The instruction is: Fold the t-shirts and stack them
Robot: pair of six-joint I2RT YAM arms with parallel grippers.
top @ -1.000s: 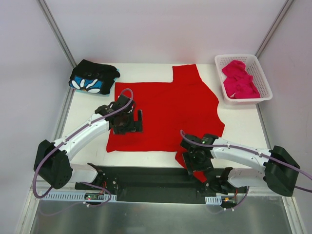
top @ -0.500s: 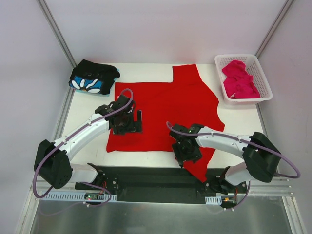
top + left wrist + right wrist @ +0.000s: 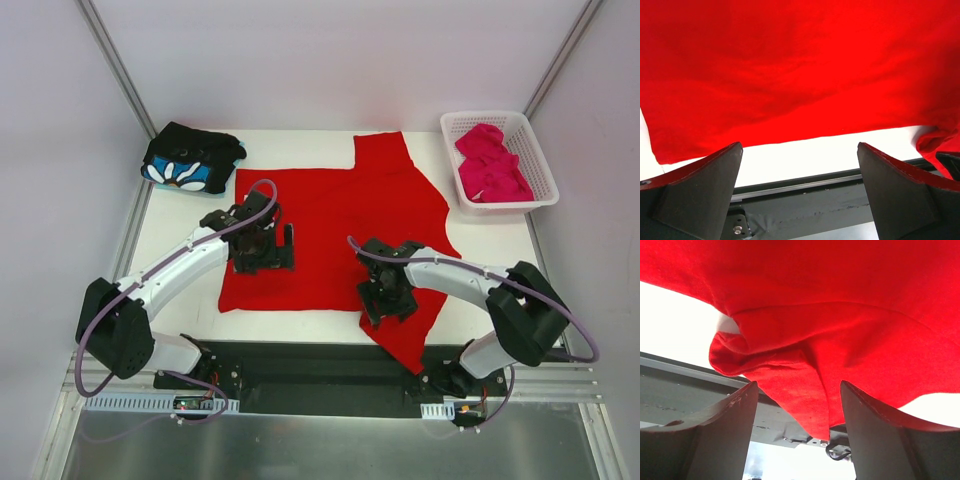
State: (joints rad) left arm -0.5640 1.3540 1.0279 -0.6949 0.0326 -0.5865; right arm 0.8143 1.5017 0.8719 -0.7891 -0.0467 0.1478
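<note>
T-shirts counted: three, one red, one pink and one black with flowers.
Red t-shirt (image 3: 340,215): it is spread flat across the middle of the table (image 3: 490,255). One sleeve points to the far edge. The other sleeve is bunched at the near edge and hangs over onto the black rail (image 3: 310,365).
Pink t-shirt (image 3: 490,162): it is crumpled inside the basket, well apart from the red one.
Black flowered t-shirt (image 3: 190,160): it is folded into a small bundle at the far left corner of the table, just beside the red shirt's far left corner.
Baskets counted: one white lattice basket (image 3: 545,195), set at the far right corner of the table.
Arms counted: two, both reached out over the red t-shirt.
Left pincer (image 3: 272,250): it is held over the left half of the red shirt. In the left wrist view its fingers (image 3: 705,190) are spread wide with nothing between them, and the shirt's near hem and a strip of bare table are seen beyond.
Right pincer (image 3: 388,298): it is held at the shirt's near right part, by the bunched sleeve. Its fingers (image 3: 720,435) are parted, and the rumpled red fold is seen in the gap without being clamped.
</note>
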